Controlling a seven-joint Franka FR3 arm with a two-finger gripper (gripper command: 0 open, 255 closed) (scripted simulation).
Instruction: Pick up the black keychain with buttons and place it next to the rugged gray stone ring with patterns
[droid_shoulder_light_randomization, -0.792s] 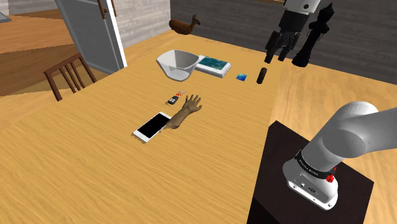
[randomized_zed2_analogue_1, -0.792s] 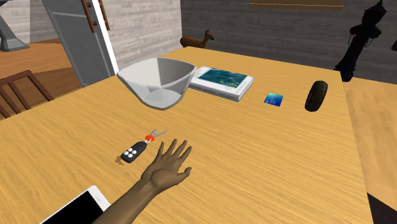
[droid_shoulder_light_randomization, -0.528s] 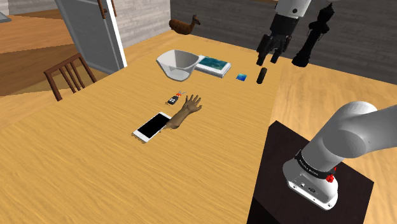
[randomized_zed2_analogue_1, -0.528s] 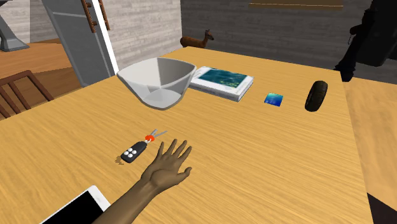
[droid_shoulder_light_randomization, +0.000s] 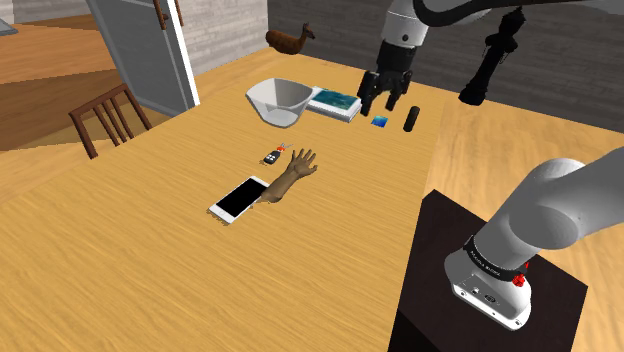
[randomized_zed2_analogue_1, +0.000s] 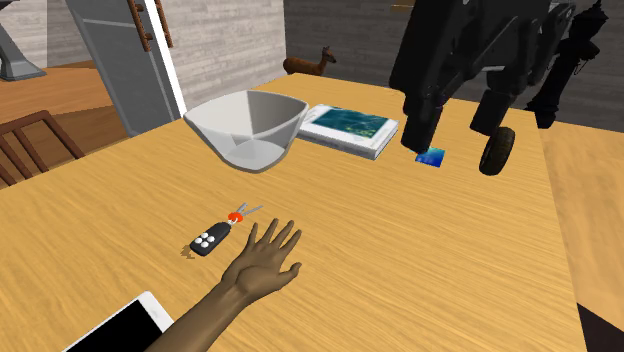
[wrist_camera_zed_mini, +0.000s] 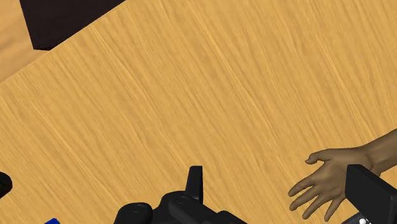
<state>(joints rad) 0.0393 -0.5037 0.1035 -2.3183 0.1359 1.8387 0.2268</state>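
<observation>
— One black keychain (randomized_zed2_analogue_1: 208, 238) lies at the second exterior view's lower left, on the table (randomized_zed2_analogue_1: 400, 250), just beside a model hand (randomized_zed2_analogue_1: 265, 262)?
— Yes. Rightward, the pincer (randomized_zed2_analogue_1: 449, 136) hangs wide open and empty, close to the dark ring (randomized_zed2_analogue_1: 496, 150) at upper right.

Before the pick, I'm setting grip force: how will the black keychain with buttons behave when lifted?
The keychain looks small and flat, so probably light and unlikely to roll. Its dark body seems rigid, but the orange link and thin grey loop at one end would likely dangle. Lying flat on the table, it may slide if nudged.
</observation>
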